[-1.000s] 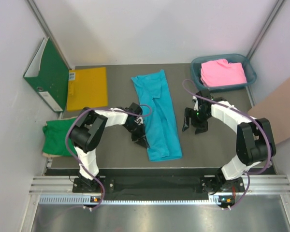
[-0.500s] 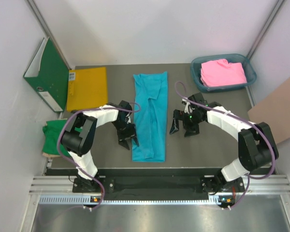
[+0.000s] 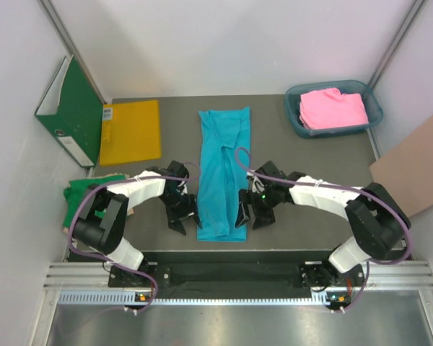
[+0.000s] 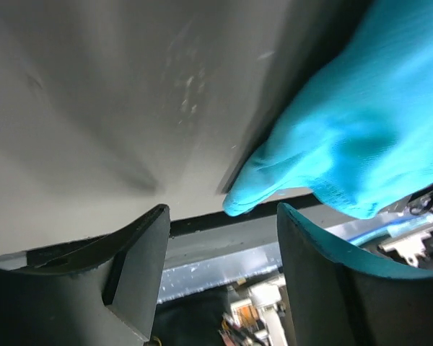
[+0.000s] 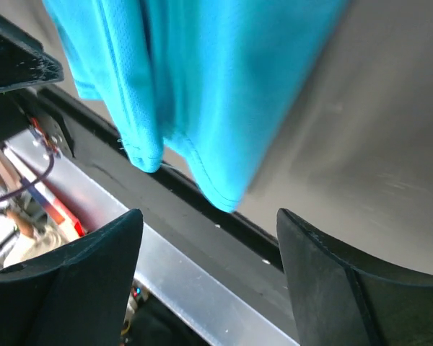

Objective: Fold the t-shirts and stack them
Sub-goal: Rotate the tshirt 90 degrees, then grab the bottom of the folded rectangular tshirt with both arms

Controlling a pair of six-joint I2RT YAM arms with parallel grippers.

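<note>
The turquoise t-shirt [image 3: 222,169] lies as a long narrow strip down the middle of the table, its near end at the front edge. My left gripper [image 3: 179,216] stands open just left of that near end. The shirt's corner [image 4: 274,180] shows right ahead of my left gripper [image 4: 222,216], with nothing between the jaws. My right gripper [image 3: 247,215] is open just right of the near end. In its wrist view the shirt's hem [image 5: 202,86] hangs above my right gripper [image 5: 211,216]. A green t-shirt [image 3: 86,202] lies at the left. A pink t-shirt [image 3: 333,108] sits in the basket.
A blue basket [image 3: 296,119] stands at the back right. A yellow envelope [image 3: 130,130] and a green binder [image 3: 68,112] are at the back left. Brown cardboard [image 3: 415,162] leans at the right. The table's black front edge [image 5: 224,231] is right under both grippers.
Both grippers have moved toward the near edge along the turquoise shirt's sides. The left gripper has opened. The shirt went from slanted to straight.
</note>
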